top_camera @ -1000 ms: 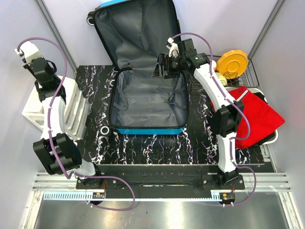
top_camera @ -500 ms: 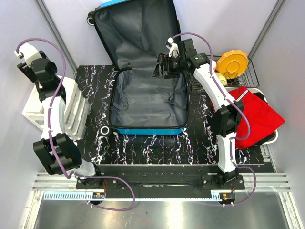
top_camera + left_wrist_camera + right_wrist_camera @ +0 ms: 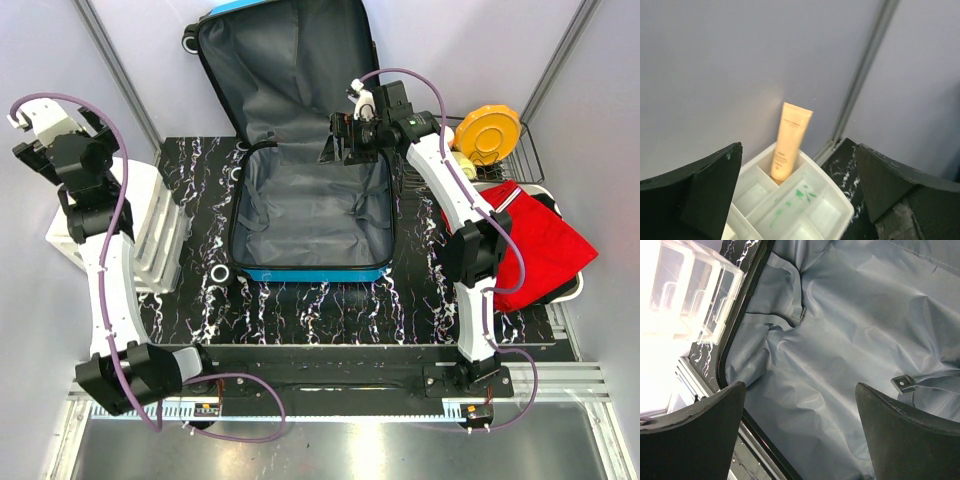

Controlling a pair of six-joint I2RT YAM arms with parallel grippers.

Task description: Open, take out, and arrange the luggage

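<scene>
Grey-lined luggage [image 3: 310, 215] lies open beneath the right hand [image 3: 797, 390], spread wide and empty, seemingly to reach inside, while the left hand [image 3: 797, 147], equally wide, hovers over a white organiser [image 3: 812, 212] holding a peach tube [image 3: 788, 142].

Left arm [image 3: 105, 270] reared upright, left tool [image 3: 797, 167] spread wide, right arm [image 3: 455, 200] stretched forward, right tool [image 3: 800, 407] spread wide

Robot lab test cell, plain grey panel walls [image 3: 480, 40], aluminium frame posts [image 3: 107, 50], black marbled tabletop [image 3: 320, 300], metal mounting rail [image 3: 330, 388].
</scene>
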